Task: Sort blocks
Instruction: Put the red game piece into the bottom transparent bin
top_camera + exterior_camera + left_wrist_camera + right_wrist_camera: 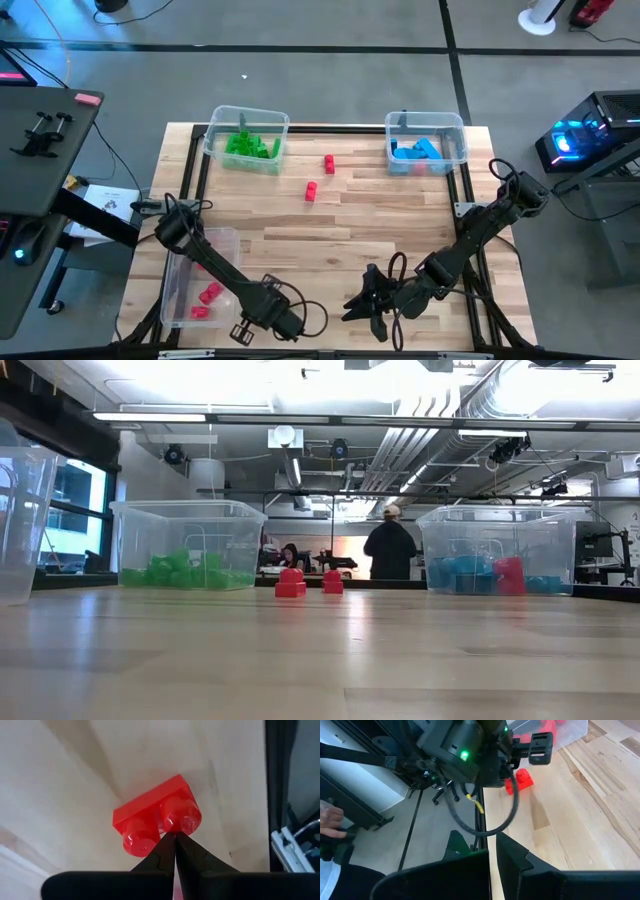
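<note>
— Left hand (174, 836), fingers closed empty, tips above the red block (157, 815) at the bench's (400, 215) near edge.
— Reopen, straddle it squarely. Right hand (492, 851) waits closed nearby.

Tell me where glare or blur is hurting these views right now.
Low view: ceiling lights blow out the top, and the near wooden tabletop is soft and shiny. Left wrist view: the red two-stud plastic brick is lit evenly, with highlights on its studs and a soft shadow across the wood. High view: even light, little glare. Right wrist view: its own claw is blurred in the foreground.
</note>
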Motion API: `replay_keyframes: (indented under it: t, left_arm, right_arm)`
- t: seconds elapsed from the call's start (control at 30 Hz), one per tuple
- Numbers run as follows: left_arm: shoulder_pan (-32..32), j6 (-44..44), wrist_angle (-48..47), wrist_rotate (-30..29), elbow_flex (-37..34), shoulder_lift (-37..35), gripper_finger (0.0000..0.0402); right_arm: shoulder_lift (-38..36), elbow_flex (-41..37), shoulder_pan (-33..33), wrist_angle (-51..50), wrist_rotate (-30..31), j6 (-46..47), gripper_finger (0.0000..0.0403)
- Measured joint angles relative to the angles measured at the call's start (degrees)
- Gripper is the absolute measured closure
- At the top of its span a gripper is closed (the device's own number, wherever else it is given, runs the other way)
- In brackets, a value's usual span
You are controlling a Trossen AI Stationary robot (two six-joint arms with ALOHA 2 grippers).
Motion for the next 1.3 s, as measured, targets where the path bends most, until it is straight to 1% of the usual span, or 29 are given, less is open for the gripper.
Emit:
replay_keyframes:
  t: [0.2,0.37,0.47,0.6,0.7,0.83,0.9,1.0,1.13,1.2,1.3]
  left_arm:
    - [0.2,-0.3,1.3,0.2,-1.2,-0.2,0.0401]
    - [2.4,-3.0,8.1,0.0,-1.1,-0.4,0.0401]
    - [5.1,-4.8,11.0,-3.4,-1.1,-0.4,0.0401]
    - [9.2,-6.5,11.6,-9.4,-1.1,-0.7,0.0401]
    - [12.4,-7.4,12.3,-12.7,-1.2,-1.0,0.0401]
    - [16.3,-5.8,12.2,-13.2,-1.3,-1.6,0.0401]
    - [17.9,-4.4,12.2,-13.4,-1.5,-2.9,0.0401]
    - [19.8,2.3,12.4,-13.3,-1.5,-6.5,0.0401]
    - [20.3,17.8,14.2,-11.4,-1.9,-12.0,0.0401]
    - [20.2,25.1,16.5,-11.3,-3.2,-13.5,0.0401]
    - [20.3,33.8,20.9,-11.7,-4.2,-13.8,0.0393]
  right_arm:
    - [0.0,0.0,0.0,-0.4,0.0,0.0,0.0403]
    - [0.0,0.0,0.0,-0.4,0.0,0.0,0.0403]
    - [0.0,0.0,0.0,-0.4,-0.1,0.8,0.0403]
    - [-0.4,0.0,0.4,-0.3,-1.7,2.6,0.0403]
    - [-1.9,0.0,1.4,0.3,-2.1,2.6,0.0403]
    - [-4.7,0.0,3.1,2.5,-2.1,2.4,0.0403]
    - [-6.4,0.0,4.2,3.5,-0.9,2.1,0.0403]
    - [-8.9,0.0,5.8,5.5,0.8,0.8,0.0403]
    - [-11.8,0.0,7.4,7.5,4.3,-2.1,0.0403]
    - [-12.6,0.0,7.8,7.8,6.5,-3.3,0.0403]
    - [-12.9,0.0,8.0,7.5,10.2,-4.5,0.0403]
